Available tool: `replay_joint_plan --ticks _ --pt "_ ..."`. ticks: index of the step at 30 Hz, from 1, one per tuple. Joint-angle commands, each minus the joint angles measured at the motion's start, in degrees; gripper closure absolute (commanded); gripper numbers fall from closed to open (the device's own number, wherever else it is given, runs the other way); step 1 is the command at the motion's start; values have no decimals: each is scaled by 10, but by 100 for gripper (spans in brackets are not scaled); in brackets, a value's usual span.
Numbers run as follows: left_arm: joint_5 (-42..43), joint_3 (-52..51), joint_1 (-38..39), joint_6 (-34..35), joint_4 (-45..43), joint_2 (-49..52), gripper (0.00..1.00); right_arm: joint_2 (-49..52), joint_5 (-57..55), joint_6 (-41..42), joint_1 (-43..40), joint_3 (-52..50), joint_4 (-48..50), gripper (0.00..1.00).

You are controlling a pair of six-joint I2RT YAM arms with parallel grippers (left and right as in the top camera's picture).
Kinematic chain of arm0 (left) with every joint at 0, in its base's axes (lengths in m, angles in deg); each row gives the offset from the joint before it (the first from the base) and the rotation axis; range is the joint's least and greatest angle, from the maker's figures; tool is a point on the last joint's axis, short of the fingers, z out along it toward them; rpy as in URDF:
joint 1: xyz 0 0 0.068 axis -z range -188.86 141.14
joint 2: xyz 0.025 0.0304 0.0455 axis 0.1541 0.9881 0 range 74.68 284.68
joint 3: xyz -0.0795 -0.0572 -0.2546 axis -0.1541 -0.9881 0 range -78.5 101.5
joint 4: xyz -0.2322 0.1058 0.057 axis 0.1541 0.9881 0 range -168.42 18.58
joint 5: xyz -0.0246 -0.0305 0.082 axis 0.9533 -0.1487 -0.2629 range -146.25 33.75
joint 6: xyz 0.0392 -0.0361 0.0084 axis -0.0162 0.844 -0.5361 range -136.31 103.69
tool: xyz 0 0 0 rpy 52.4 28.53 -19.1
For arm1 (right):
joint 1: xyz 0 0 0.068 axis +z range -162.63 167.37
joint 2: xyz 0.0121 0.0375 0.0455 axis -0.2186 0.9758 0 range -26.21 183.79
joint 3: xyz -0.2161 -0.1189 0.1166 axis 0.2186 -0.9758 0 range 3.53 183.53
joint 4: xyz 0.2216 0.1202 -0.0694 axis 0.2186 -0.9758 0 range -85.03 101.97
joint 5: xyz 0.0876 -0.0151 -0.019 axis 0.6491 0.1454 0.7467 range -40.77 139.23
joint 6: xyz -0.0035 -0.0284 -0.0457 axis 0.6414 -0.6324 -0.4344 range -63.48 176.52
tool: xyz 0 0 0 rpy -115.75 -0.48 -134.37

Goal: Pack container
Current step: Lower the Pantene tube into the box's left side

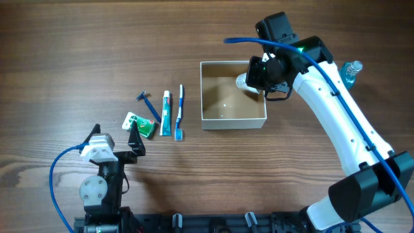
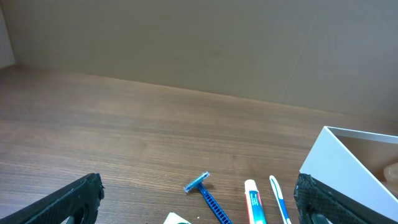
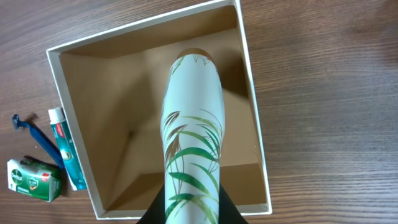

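Observation:
The container (image 1: 210, 122) is a square white-walled box with a tan inside, at the table's middle; it also shows in the right wrist view (image 3: 255, 112) and the left wrist view (image 2: 336, 162). My right gripper (image 1: 259, 81) is shut on a white tube with green leaf print (image 3: 191, 146) and holds it over the box's right side, its far end pointing into the box. My left gripper (image 1: 115, 139) is open and empty, near the front left, short of the toiletries.
Left of the box lie a blue razor (image 1: 149, 105), a toothpaste tube (image 1: 165, 112), a toothbrush (image 1: 180, 111) and a green-and-white packet (image 1: 140, 123). A clear bottle (image 1: 351, 71) stands at the right, beside my right arm.

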Motion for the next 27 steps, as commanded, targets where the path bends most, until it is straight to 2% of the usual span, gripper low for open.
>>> replay_joint_plan --ticks 1,6,27 --pt "-7 0 3 10 6 -2 0 3 47 -26 3 8 17 96" --pt "-7 0 3 10 6 -2 0 3 98 -39 3 8 32 96" --pt "-7 0 3 10 6 -2 0 9 100 -54 33 8 48 96"
